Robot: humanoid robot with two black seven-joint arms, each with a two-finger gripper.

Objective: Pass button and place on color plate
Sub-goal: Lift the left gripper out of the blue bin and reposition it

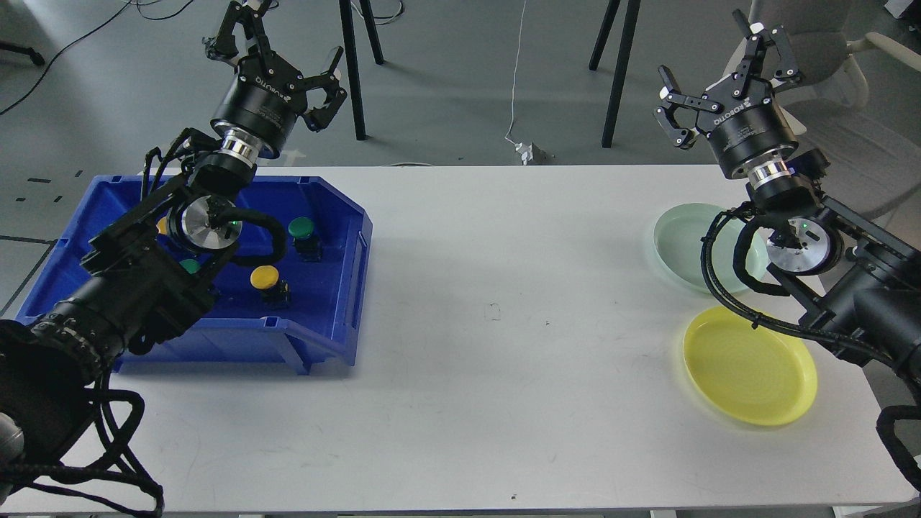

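The buttons sit in the blue bin (338, 288) at the left of the counter (504, 324). I see a yellow button (265, 276) near the bin's middle and a green button (301, 228) just behind it toward the back wall; both are round caps on dark bodies, standing upright. Another green cap and a bit of yellow peek out from behind my left arm, too hidden to say more.

Nothing has been picked yet, so I judge the task is at its very start. My left pincer (288, 50) hangs above the bin's back edge, fingers spread and holding nothing. My right pincer (727, 75) is also raised, released and bare, above the far right of the counter.

The two plates are on the right, well away from the bin: a pale green plate (676, 237) farther back and a yellow plate (748, 374) nearer me, both bare.

Next I would lower the left pincer onto one button, close on its cap, carry it to the middle and hand it to the right pincer for the matching plate. The caps look small and smooth, so a centred grip matters.
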